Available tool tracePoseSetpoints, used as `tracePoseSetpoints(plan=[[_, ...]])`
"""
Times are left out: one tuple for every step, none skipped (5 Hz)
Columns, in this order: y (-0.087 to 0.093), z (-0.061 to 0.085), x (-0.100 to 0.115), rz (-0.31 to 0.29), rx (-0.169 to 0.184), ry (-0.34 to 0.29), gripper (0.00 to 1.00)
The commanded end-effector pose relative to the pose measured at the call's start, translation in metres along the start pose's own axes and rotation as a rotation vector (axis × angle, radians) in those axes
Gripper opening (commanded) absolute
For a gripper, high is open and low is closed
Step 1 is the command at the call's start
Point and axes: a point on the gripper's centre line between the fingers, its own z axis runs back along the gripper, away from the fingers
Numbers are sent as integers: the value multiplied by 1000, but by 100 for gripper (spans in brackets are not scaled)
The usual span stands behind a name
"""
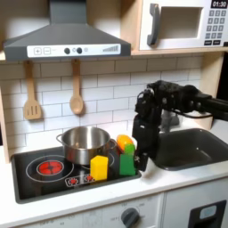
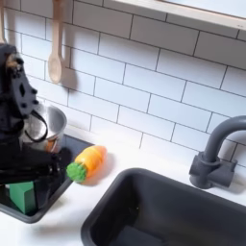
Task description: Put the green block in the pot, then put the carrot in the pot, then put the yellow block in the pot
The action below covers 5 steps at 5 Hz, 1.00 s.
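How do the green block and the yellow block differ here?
In the first exterior view, the green block is dark green while the yellow block is bright yellow. The green block stands toward the first exterior view's right, close to the pincer; the yellow block stands further left, in front of the pot. Both are small, upright, and outside the pot.

The first exterior view looks at the toy kitchen head-on from a little way back, taking in the range hood (image 1: 64, 36), the microwave (image 1: 183, 24), the stovetop (image 1: 53, 167) and the sink (image 1: 191, 147). The second exterior view sits much closer and lower, apparently off to the sink (image 2: 163, 207) side, facing across the counter toward the tiled wall. Both exterior views share the pot (image 1: 85, 142) (image 2: 53, 123), the carrot (image 1: 125, 142) (image 2: 86, 161), the arm and the sink basin.
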Motion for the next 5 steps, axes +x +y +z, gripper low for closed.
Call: tracePoseSetpoints(plan=[[-8, -16, 16, 16, 15, 7, 100], [-12, -21, 25, 28, 16, 4, 100], [-18, -22, 32, 36, 13, -8, 100], [-20, -24, 36, 51, 11, -17, 100], [-18, -27, 36, 77, 11, -16, 100]])
